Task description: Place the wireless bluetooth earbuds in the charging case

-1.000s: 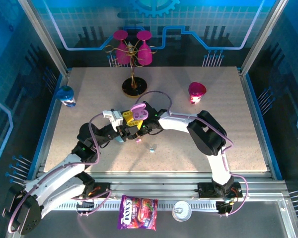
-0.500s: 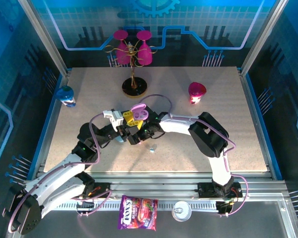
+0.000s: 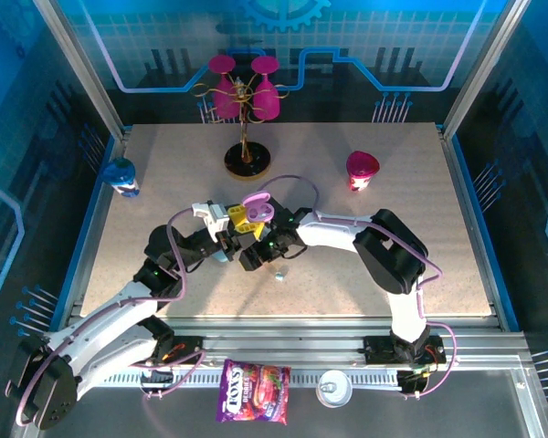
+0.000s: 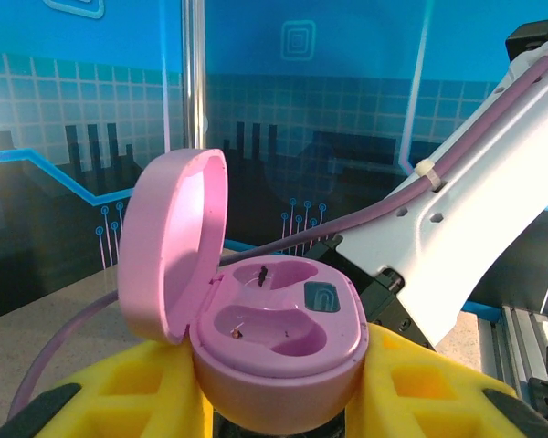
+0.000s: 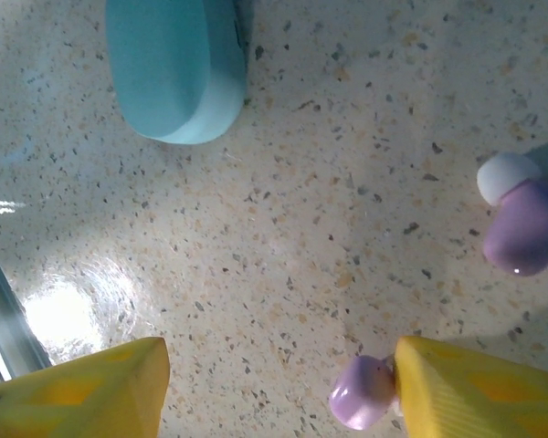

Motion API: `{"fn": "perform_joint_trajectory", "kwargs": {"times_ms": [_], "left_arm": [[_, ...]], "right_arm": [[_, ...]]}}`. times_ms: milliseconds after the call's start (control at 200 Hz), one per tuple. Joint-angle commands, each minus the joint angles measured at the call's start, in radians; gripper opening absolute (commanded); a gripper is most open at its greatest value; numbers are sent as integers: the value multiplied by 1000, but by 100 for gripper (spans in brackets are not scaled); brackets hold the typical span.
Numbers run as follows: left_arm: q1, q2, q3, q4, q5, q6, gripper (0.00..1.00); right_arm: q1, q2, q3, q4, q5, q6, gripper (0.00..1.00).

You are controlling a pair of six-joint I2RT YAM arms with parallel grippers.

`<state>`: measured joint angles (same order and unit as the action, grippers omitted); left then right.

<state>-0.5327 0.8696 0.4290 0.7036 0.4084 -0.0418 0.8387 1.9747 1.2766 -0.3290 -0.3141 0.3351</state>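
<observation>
My left gripper (image 3: 241, 219) is shut on the open pink charging case (image 4: 283, 342), held up between its yellow fingers (image 4: 429, 388). The lid (image 4: 173, 242) stands tilted back to the left, and both sockets are empty. In the top view the case (image 3: 256, 209) hangs above the table's middle. My right gripper (image 5: 279, 388) is open and points down close over the table. A small purple earbud (image 5: 363, 404) lies against the inside of its right finger (image 5: 479, 388). A second purple earbud (image 5: 525, 224) with a white tip lies further right. A pale earbud (image 3: 279, 272) lies just right of the right gripper (image 3: 256, 257).
A light blue case (image 5: 178, 68) lies shut on the table, beside the left wrist (image 3: 221, 256). At the back stand a rack of pink glasses (image 3: 245, 91), a pink cup (image 3: 362, 170) and a blue bottle (image 3: 121, 176). A candy bag (image 3: 253, 391) lies in front of the table.
The right gripper has moved down and slightly right over the table, and now covers the pink earbud seen earlier. Its jaws have spread a little. The left gripper and case have stayed put.
</observation>
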Motion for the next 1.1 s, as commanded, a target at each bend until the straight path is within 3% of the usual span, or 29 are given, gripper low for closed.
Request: {"fn": "perform_joint_trajectory", "kwargs": {"times_ms": [0, 560, 805, 1096], "left_arm": [[2, 2, -2, 25, 21, 20, 31], [2, 14, 4, 29, 24, 16, 31], [2, 16, 4, 36, 24, 12, 31], [2, -13, 2, 25, 23, 8, 31]], "right_arm": [[14, -21, -26, -19, 15, -12, 67], [30, -129, -117, -30, 20, 13, 67], [31, -173, -124, -14, 99, -33, 68], [44, -75, -1, -107, 175, -91, 62]]}}
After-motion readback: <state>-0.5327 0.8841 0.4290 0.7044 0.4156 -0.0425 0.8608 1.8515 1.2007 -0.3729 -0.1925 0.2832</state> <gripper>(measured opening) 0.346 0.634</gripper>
